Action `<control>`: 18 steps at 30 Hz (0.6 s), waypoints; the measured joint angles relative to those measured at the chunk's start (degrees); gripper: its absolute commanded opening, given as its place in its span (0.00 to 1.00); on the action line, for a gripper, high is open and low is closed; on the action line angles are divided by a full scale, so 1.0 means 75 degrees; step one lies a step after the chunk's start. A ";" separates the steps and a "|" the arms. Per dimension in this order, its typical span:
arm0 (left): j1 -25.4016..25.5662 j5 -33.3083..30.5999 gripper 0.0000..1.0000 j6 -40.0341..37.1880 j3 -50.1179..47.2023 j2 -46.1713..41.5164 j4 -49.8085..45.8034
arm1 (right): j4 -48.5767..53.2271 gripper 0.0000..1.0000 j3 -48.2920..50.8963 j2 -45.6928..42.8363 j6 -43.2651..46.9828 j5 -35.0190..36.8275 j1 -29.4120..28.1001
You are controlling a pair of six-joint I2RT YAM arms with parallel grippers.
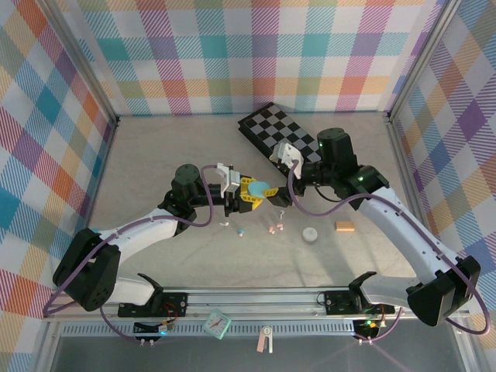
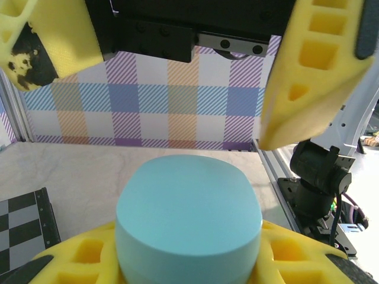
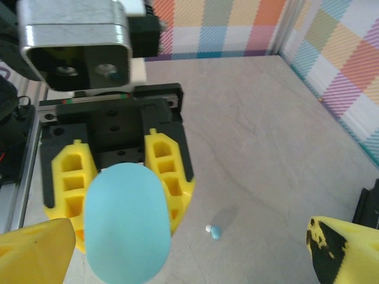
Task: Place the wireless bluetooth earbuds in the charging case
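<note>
My left gripper (image 1: pixel 249 194) is shut on the pale blue oval charging case (image 1: pixel 262 188), held above the table's middle. In the left wrist view the case (image 2: pixel 189 219) sits between my yellow fingers (image 2: pixel 77 260). My right gripper (image 1: pixel 279 184) hovers open just right of the case and touches nothing. The right wrist view looks down on the case (image 3: pixel 126 222), with the right gripper's own fingertips (image 3: pixel 35 248) spread wide at the lower corners. A pale blue earbud (image 3: pixel 214 232) lies on the table. From above, the blue earbud (image 1: pixel 241 231) and pink earbuds (image 1: pixel 276 228) lie below the grippers.
A black-and-white checkered board (image 1: pixel 283 133) lies at the back behind the right arm. A white round case (image 1: pixel 310 234) and a small orange block (image 1: pixel 344 226) rest right of the earbuds. Plaid walls enclose the table on three sides.
</note>
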State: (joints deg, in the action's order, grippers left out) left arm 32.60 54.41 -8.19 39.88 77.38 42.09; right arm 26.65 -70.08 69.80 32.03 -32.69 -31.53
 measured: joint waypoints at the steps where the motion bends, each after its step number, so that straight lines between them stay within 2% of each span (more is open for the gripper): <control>1: 0.0000 0.0000 0.36 0.0000 0.0000 0.0000 0.0000 | 0.0000 0.99 0.0000 0.0000 0.0035 -0.0035 -0.0032; 18: -0.0012 -0.0058 0.36 0.0038 -0.0041 -0.0082 -0.0006 | -0.0221 0.99 0.0012 0.0233 0.0140 0.0245 -0.0108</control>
State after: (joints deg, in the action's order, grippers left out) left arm 32.51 53.98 -7.90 39.57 76.77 42.04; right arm 24.99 -70.00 71.55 33.08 -30.85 -32.34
